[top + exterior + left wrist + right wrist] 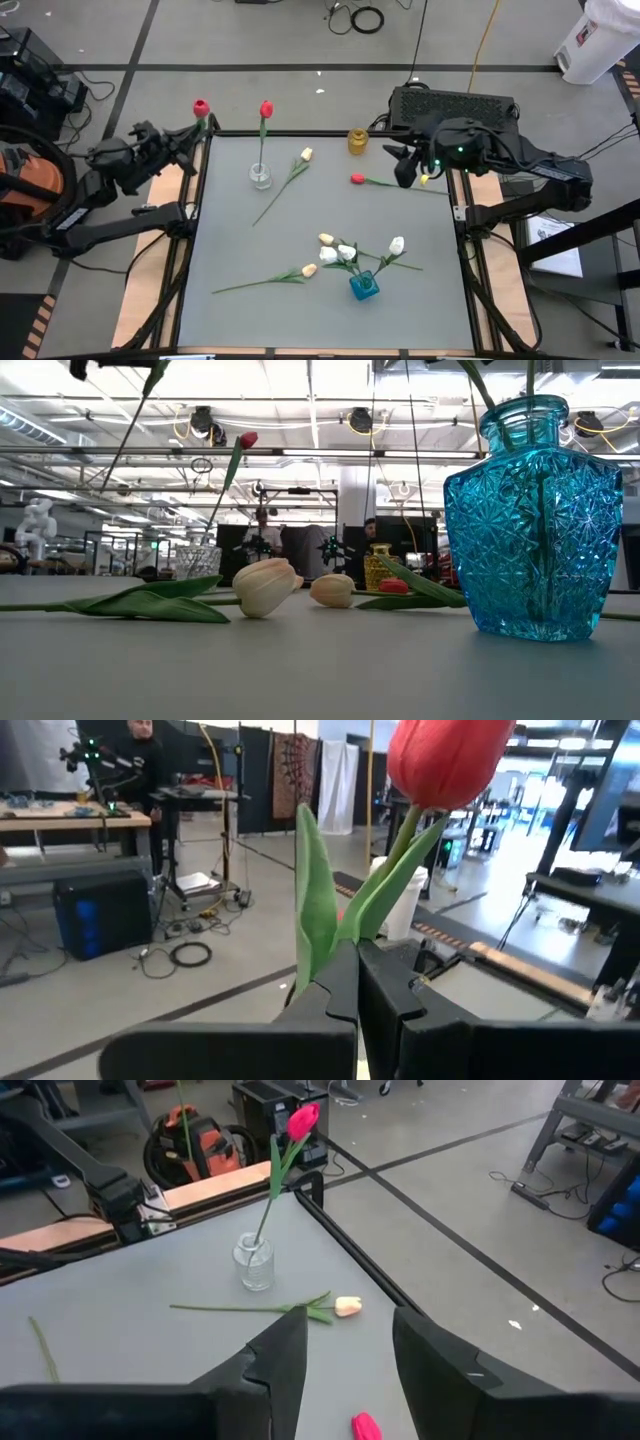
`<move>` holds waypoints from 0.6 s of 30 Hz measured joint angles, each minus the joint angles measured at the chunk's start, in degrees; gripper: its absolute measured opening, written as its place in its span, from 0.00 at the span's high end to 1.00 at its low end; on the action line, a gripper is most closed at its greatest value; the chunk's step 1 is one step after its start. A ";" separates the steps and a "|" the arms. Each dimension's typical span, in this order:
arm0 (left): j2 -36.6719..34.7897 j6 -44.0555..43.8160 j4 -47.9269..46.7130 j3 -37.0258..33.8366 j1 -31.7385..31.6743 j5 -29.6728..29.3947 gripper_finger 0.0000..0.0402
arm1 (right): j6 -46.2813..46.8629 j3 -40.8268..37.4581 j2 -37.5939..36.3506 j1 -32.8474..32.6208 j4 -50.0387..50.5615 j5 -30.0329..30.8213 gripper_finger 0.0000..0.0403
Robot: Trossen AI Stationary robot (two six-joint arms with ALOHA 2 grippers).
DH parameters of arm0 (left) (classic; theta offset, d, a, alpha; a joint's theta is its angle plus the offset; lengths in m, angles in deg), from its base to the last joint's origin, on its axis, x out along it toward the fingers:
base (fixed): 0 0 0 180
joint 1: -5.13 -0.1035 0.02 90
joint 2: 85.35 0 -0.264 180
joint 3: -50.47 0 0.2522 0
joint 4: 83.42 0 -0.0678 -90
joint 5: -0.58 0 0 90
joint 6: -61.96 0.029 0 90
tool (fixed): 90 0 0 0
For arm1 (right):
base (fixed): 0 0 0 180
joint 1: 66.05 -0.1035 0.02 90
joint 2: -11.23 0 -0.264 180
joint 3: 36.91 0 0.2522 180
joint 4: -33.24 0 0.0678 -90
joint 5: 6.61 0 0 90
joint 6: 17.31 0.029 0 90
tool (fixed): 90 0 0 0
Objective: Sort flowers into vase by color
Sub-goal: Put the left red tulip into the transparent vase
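Clear vase holds red tulip; blue vase whites.

Two black jointed arms with cables along them, a green light glowing on the right arm

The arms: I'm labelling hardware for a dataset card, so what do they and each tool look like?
Both arms are dark, jointed, with black cables. The left tool and right tool each have two dark, angular fingers. A green light glows on the right arm's wrist.
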 joint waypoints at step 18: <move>-1.57 -2.68 24.18 -14.07 0.00 3.02 1.00 | 0.11 -0.02 0.40 0.00 -0.37 0.06 0.65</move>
